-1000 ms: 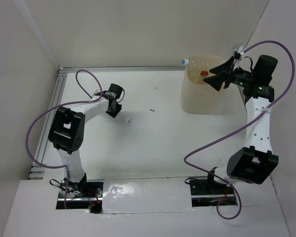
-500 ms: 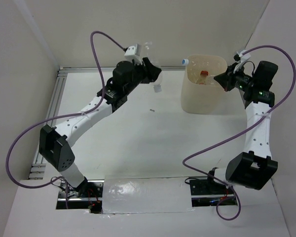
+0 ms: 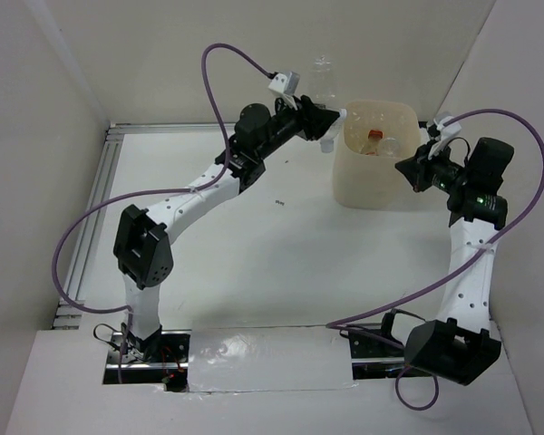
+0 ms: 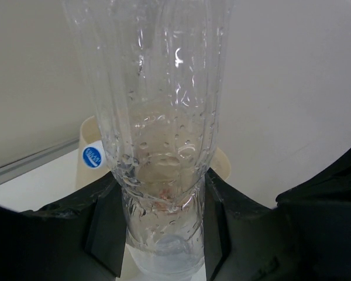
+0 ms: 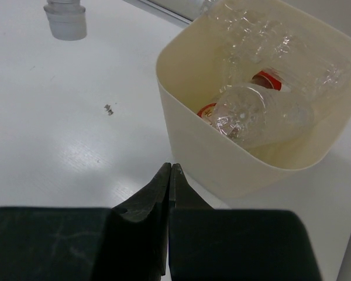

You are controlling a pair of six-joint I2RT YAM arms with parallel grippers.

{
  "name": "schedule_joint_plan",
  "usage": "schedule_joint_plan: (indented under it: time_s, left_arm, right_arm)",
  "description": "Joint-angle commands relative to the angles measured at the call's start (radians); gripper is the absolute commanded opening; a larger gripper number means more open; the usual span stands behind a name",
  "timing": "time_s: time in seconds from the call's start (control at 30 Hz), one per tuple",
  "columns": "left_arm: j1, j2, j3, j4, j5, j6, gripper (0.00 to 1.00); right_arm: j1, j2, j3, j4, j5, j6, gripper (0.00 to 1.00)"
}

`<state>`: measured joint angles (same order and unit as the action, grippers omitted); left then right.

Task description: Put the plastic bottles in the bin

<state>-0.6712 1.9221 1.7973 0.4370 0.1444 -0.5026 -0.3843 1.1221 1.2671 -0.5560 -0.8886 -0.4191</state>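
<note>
My left gripper (image 3: 326,122) is shut on a clear crinkled plastic bottle (image 3: 324,72), held in the air beside the left rim of the cream bin (image 3: 374,186). In the left wrist view the bottle (image 4: 164,105) stands between the jaws of the gripper (image 4: 161,178), its white cap end away from the camera. The bin's rim (image 4: 88,132) and a blue-labelled cap (image 4: 93,157) show behind it. My right gripper (image 3: 406,169) is shut and empty at the bin's right side. In the right wrist view the gripper (image 5: 171,168) is just outside the bin (image 5: 222,158), which holds several clear bottles (image 5: 263,111), one with a red cap (image 5: 207,110).
The white table (image 3: 281,263) is walled on the left, back and right. An aluminium rail (image 3: 218,127) runs along the back edge. A small dark speck (image 3: 277,202) lies mid-table. The held bottle's cap (image 5: 64,23) hangs left of the bin in the right wrist view.
My left arm has lifted the bottle from the table's left side and swung it up and right to the bin's left rim. My right gripper has closed and drawn back from over the bin.
</note>
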Motion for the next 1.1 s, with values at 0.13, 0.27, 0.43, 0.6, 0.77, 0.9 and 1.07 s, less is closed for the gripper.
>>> schedule_joint_plan:
  time_s: [0.13,0.27,0.43,0.6,0.77,0.9,1.07]
  left_arm:
    - [-0.039,0.044,0.122,0.195,0.029,-0.027,0.21]
    - [-0.048,0.083,0.152,0.195,0.018,-0.027,0.24]
    - [-0.067,0.120,0.194,0.184,-0.012,-0.027,0.25]
    - [-0.088,0.212,0.283,0.204,-0.072,-0.027,0.29]
    - [-0.108,0.317,0.397,0.221,-0.141,-0.036,0.32]
    - [-0.117,0.370,0.433,0.215,-0.184,-0.007,0.36]
    - [-0.136,0.409,0.442,0.201,-0.238,0.045,0.42]
  right_arm:
    - [-0.004,-0.039,-0.060,-0.030,0.022,-0.018,0.00]
    - [-0.013,-0.059,-0.080,-0.030,0.022,-0.018,0.00]
    - [-0.013,-0.077,-0.089,-0.019,-0.007,-0.009,0.00]
    - [-0.013,-0.097,-0.146,-0.019,-0.033,0.002,0.00]
    - [-0.013,-0.134,-0.190,-0.028,-0.075,0.002,0.00]
    - [-0.013,-0.154,-0.233,-0.028,-0.084,0.002,0.00]
    - [-0.013,-0.154,-0.253,-0.019,-0.121,0.002,0.00]
